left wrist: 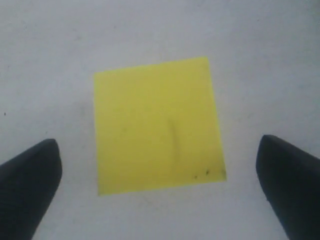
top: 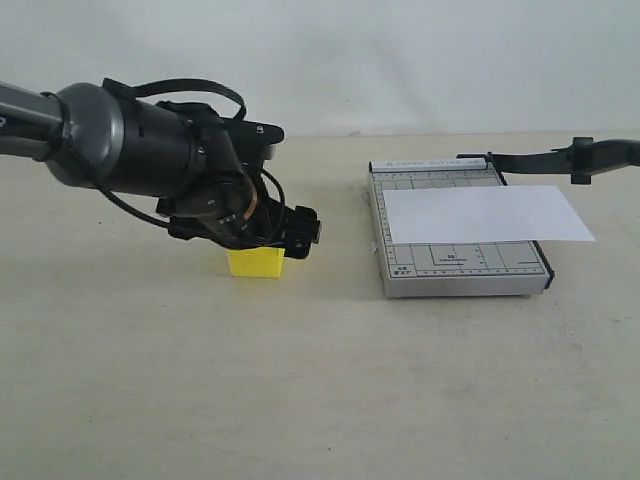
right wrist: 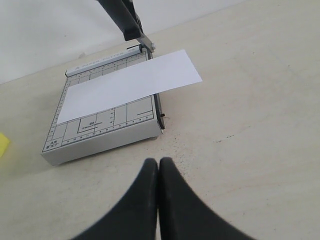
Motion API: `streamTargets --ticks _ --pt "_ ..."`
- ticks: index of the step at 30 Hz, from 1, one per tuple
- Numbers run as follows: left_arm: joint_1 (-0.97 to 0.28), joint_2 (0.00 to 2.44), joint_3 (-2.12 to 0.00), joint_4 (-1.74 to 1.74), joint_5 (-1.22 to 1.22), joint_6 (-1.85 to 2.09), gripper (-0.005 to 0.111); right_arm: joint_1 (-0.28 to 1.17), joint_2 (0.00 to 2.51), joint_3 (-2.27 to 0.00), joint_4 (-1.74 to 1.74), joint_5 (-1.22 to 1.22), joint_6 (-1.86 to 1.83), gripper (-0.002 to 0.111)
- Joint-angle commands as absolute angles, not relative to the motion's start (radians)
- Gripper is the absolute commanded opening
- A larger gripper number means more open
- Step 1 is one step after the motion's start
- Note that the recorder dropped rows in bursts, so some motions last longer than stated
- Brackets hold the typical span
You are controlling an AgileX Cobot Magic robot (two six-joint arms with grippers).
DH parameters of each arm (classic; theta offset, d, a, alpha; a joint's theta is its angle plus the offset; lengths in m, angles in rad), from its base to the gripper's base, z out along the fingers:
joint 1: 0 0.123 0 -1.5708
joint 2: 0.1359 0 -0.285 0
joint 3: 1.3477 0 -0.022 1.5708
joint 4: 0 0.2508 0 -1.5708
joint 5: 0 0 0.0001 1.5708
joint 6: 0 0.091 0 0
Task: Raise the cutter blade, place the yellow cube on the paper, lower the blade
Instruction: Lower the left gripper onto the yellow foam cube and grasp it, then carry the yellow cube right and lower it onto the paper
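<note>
The yellow cube [top: 256, 262] rests on the table left of the trimmer, its top half hidden by my left gripper [top: 264, 244]. In the left wrist view the cube [left wrist: 157, 125] lies between the two black fingertips [left wrist: 35, 170], which stand wide apart and clear of its sides; the left gripper [left wrist: 157, 141] is open. The cutter blade [top: 545, 158] is raised off the grey gridded base [top: 460, 268]. The white paper [top: 485, 213] lies across the base and overhangs its blade side. My right gripper [right wrist: 159, 161] is shut and empty, short of the base [right wrist: 100, 137], paper [right wrist: 127, 85] and blade [right wrist: 120, 15].
The tabletop is plain beige with a white wall behind it. A sliver of the cube [right wrist: 2, 144] shows at the edge of the right wrist view. The left arm's bulky black wrist [top: 150, 140] hangs over the table's left half.
</note>
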State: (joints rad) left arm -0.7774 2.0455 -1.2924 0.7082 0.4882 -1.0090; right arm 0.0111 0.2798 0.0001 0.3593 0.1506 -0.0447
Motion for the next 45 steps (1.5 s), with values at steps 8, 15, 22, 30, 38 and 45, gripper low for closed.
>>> streamTargets --ticks 8,15,22,30,38,45 --pt "-0.777 2.09 -1.361 0.716 0.68 -0.976 0.05 0.01 0.281 0.0 0.361 0.147 -0.043 0.0" --pt "-0.777 1.996 -1.361 0.667 0.697 -0.881 0.004 0.01 0.281 0.0 0.361 0.147 -0.043 0.0" --pt "-0.777 1.735 -1.361 0.299 0.83 -0.472 0.004 0.01 0.281 0.0 0.361 0.149 -0.04 0.0" --pt "-0.777 1.63 -1.383 -0.124 0.599 0.105 0.004 0.01 0.281 0.0 0.361 0.149 -0.04 0.0" --pt "-0.777 2.111 -1.946 -0.126 0.892 0.367 0.004 0.01 0.281 0.0 0.359 0.149 -0.043 0.0" --pt "-0.777 2.471 -2.484 -0.362 0.997 0.539 0.004 0.01 0.281 0.0 0.359 0.149 -0.045 0.0"
